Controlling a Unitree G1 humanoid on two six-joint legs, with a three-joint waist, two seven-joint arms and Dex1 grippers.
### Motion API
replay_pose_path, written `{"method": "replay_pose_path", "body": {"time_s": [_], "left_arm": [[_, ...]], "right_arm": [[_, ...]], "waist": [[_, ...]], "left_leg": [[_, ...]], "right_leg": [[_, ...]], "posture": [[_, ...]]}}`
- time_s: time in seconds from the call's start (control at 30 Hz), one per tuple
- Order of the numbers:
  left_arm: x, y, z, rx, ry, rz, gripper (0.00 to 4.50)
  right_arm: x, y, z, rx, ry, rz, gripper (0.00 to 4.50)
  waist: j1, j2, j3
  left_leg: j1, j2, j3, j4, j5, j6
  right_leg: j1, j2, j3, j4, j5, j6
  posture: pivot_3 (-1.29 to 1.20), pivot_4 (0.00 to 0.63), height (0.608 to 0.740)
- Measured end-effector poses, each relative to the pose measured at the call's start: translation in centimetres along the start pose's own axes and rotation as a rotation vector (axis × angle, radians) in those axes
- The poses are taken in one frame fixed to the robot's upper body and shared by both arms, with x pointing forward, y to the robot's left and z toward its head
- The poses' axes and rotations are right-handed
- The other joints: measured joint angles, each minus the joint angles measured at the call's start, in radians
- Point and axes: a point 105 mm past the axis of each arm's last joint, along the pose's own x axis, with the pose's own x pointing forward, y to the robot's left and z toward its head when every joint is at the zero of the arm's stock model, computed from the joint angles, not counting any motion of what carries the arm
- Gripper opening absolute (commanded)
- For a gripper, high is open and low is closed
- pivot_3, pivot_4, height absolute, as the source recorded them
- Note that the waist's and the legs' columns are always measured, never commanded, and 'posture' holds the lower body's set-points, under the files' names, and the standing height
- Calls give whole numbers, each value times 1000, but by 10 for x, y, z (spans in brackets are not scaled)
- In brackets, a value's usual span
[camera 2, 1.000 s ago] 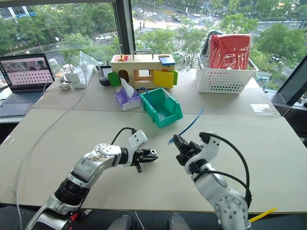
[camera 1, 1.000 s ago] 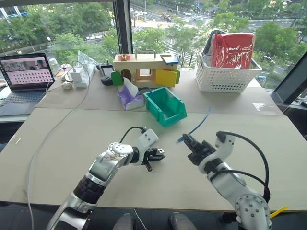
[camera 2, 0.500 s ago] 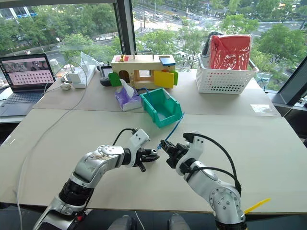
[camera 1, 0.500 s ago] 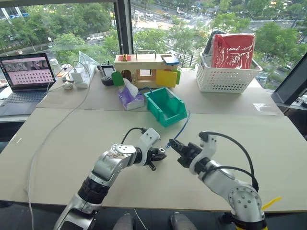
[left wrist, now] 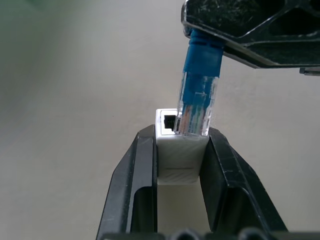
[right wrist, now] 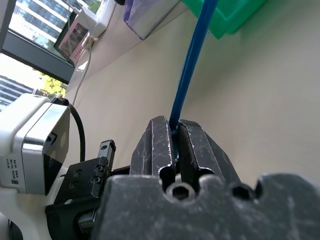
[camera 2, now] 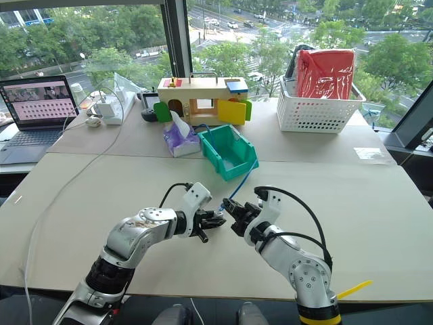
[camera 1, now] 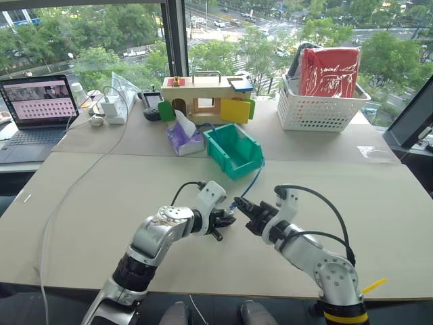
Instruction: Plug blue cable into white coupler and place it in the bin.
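My left gripper [camera 1: 223, 220] is shut on the small white coupler [left wrist: 180, 150], held between its two black fingers just above the table. Right beside it, my right gripper [camera 1: 242, 208] is shut on the blue cable [camera 1: 254, 181] just behind its clear plug [left wrist: 200, 105]. The plug's tip rests against the coupler's end face, next to the dark socket opening; whether it is seated inside I cannot tell. The cable's free length rises toward the teal bin [camera 1: 233, 150], which stands behind both grippers. In the right wrist view the cable [right wrist: 192, 65] runs out from between the closed fingers.
A purple tissue pack [camera 1: 184, 137] and a wooden toy house [camera 1: 203, 98] stand left of and behind the bin. A white lattice basket [camera 1: 318, 101] with red contents is at the back right. A laptop [camera 1: 37, 101] and a long pale cord [camera 1: 67, 189] lie at the left.
My right gripper has carried the blue cable leftward to the left gripper, bringing the plug to the coupler. The left gripper has stayed put, rolling slightly.
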Motion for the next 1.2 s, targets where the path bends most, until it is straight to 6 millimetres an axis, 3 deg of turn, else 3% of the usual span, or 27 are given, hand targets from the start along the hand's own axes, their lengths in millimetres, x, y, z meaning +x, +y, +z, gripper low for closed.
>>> {"method": "replay_pose_path", "body": {"time_s": [0.57,1.2], "left_arm": [[0,-1,0,-6,-7,4,663],[3,-4,4,-19,27,-10,663]], "right_arm": [[3,-8,2,-87,-3,-33,0],[2,4,1,-331,53,-9,0]], "waist": [[-1,0,0],[0,0,0]], "left_leg": [[0,0,0,0,0,0],[0,0,0,0,0,0]], "right_leg": [[0,0,0,0,0,0],[0,0,0,0,0,0]], "posture": [[0,150,715],[0,150,715]]}}
